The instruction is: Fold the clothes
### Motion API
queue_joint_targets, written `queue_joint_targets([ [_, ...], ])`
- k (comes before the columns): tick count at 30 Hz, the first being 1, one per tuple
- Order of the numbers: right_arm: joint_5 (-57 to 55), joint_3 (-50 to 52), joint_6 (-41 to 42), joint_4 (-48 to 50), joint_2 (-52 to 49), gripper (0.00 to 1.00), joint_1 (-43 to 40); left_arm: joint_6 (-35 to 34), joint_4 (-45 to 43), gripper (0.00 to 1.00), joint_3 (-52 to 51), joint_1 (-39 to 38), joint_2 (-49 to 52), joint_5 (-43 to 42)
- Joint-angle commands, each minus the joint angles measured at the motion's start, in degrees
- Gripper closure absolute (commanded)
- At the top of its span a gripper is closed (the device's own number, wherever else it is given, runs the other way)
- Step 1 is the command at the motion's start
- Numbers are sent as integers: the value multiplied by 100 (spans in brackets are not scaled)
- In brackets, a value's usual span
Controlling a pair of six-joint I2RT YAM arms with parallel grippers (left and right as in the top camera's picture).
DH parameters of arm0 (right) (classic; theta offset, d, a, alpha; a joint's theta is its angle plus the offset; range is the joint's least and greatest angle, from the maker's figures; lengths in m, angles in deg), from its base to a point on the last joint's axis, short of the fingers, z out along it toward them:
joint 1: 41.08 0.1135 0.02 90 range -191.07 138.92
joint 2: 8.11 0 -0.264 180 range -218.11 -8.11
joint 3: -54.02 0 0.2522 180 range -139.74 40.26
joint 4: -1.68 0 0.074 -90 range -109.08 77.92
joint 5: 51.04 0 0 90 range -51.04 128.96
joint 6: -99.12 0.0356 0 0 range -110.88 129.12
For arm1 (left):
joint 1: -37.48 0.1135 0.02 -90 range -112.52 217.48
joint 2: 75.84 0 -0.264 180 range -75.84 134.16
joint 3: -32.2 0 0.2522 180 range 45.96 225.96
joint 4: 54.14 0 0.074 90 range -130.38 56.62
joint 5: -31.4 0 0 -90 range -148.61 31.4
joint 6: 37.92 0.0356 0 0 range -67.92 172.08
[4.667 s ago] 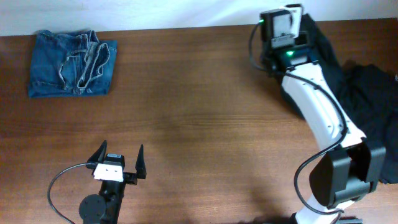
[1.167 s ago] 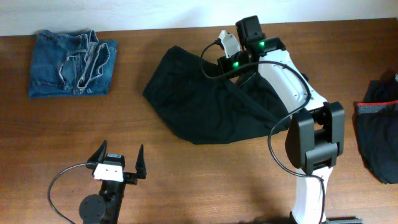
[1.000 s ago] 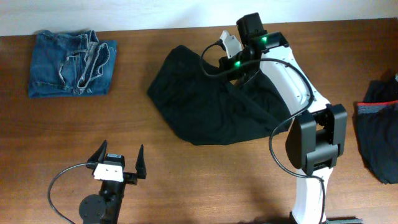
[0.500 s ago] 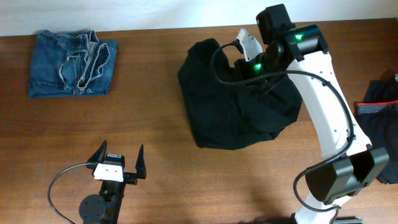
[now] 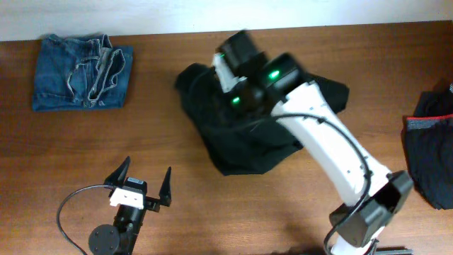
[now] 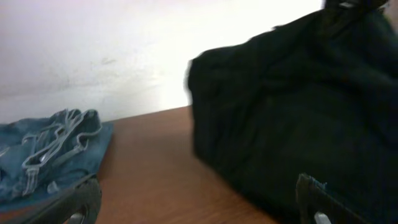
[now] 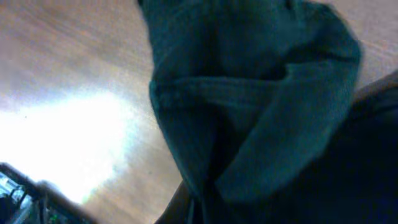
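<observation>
My left jaws stood spread wide and empty, well above the brown surface (image 5: 184, 205), on the near side of the blue jeans (image 5: 81, 73) and a little to their right. The jeans lay bunched at the far left corner of the surface. From my left wrist I saw them to the left (image 6: 50, 149), with my two fingertips (image 6: 81, 202) well apart at the bottom of the view. The black trousers (image 5: 241, 149) were well to the right of the jeans, a crumpled heap with one part drawn up to my right wrist. My right arm (image 5: 318, 142) reached over that heap, and it hid the jaws from above. They were pressed together on a bunch of the black cloth. The right wrist view was filled with its dark folds (image 7: 261, 112), and a strip of surface (image 7: 74, 124) showed past them. From my left wrist the trousers rose as a tall dark mass (image 6: 298, 112), right of the jeans. A dark garment with a reddish band (image 5: 432, 156) lay farthest from the jeans, at the right edge.
</observation>
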Motion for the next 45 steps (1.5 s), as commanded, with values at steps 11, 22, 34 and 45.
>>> queue_joint_targets([
  [11, -664, -39, 1392, 98, -35, 96, 984, -20, -35, 1, -2, 35, -39, -192],
  [22, -76, -39, 1388, -68, -35, 86, 1062, -20, -35, 1, -2, 35, -39, -175],
  [34, 660, -44, 1211, -367, -9, 85, 927, -87, -35, 1, 7, 35, -39, -479],
  [45, 651, -46, 778, -664, 0, 85, 1097, -131, -39, 1, 7, 35, -39, -474],
])
